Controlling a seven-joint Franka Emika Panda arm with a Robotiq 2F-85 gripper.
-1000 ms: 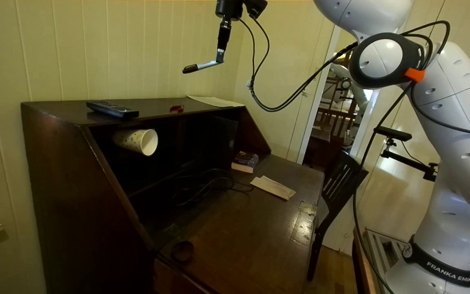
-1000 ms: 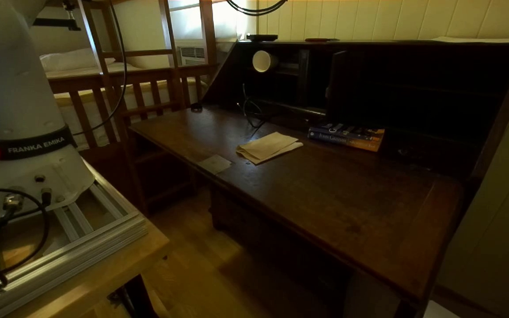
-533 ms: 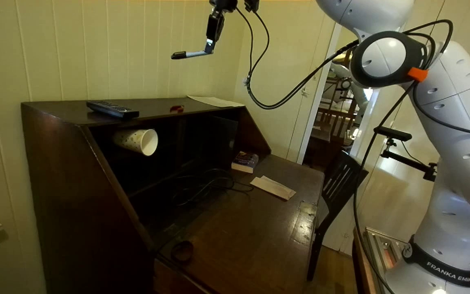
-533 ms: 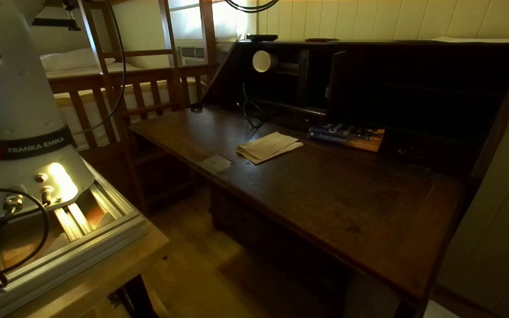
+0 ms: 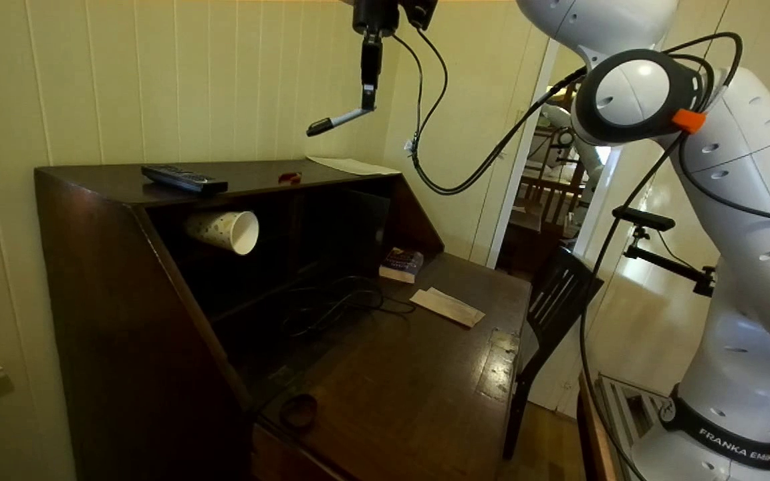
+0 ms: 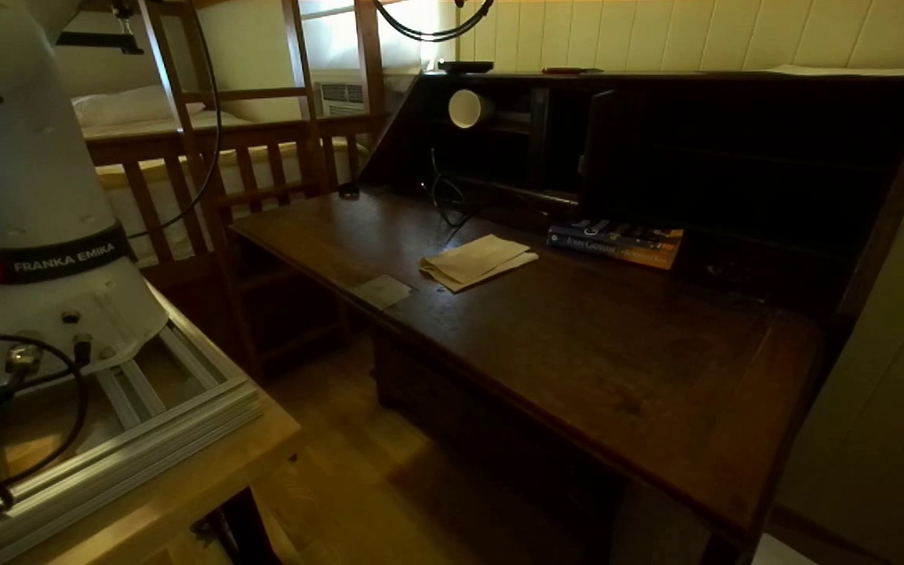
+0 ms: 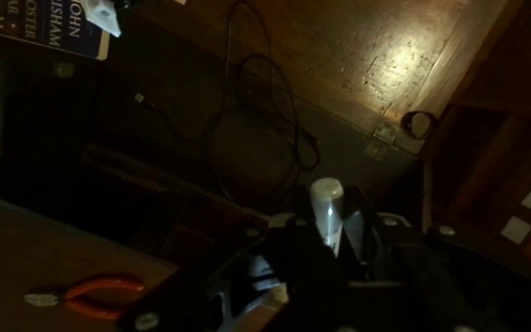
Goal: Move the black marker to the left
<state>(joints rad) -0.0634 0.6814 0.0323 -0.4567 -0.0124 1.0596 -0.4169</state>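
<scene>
The black marker (image 5: 338, 121) has a black cap and a pale grey barrel. It is in the air above the desk's top shelf in an exterior view, tilted with its capped end lower and pointing left. My gripper (image 5: 368, 105) is shut on the barrel near its uncapped end. In the wrist view the marker's pale end (image 7: 327, 203) stands between the dark fingers of the gripper (image 7: 332, 198); its capped end is hidden there. The marker and the fingers are out of view in the other camera's picture, where only a cable loop (image 6: 436, 35) hangs at the top.
On the dark desk's top lie a remote (image 5: 184, 179), red-handled pliers (image 7: 102, 295) and white paper (image 5: 351, 166). A white cup (image 5: 224, 232) lies sideways in a cubby. A book (image 5: 401, 265), folded paper (image 5: 447, 306), cables (image 5: 338, 304) and a dark ring (image 5: 298, 411) are on the lower surface.
My gripper and the marker rose and went left in an exterior view, then came back right and lower, now slightly below where they were a second ago. The marker stays gripped.
</scene>
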